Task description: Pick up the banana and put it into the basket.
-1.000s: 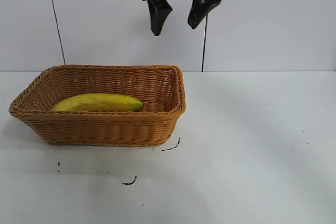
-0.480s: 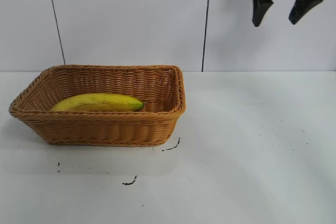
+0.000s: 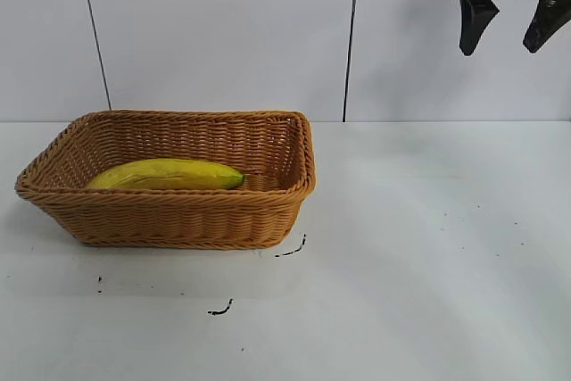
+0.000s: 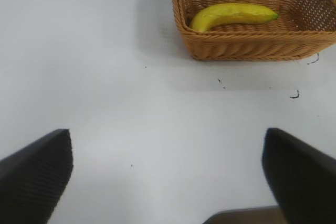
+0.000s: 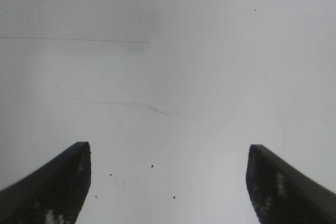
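Lying in basket (image 3: 178, 220): banana (image 3: 169, 174) (far end rim-hidden) | right claw (image 3: 515, 31) wide open, empty, partly cropped

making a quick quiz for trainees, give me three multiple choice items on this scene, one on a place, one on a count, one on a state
1. Where is the banana?
A. on the table in front of the basket
B. lying inside the basket
C. held between gripper fingers

2. How many bananas are in view?
A. one
B. two
C. three

3. How is the right gripper?
A. shut on the banana
B. shut on nothing
C. open and holding nothing

Answers:
1. B, the exterior view shows the banana lying on the basket's floor, behind the near wall.
2. A, only one yellow banana shows, in both the exterior and left wrist views.
3. C, its fingers stand apart, high above the table at the exterior view's right, with nothing between them.

The left gripper is also open, away from the basket.
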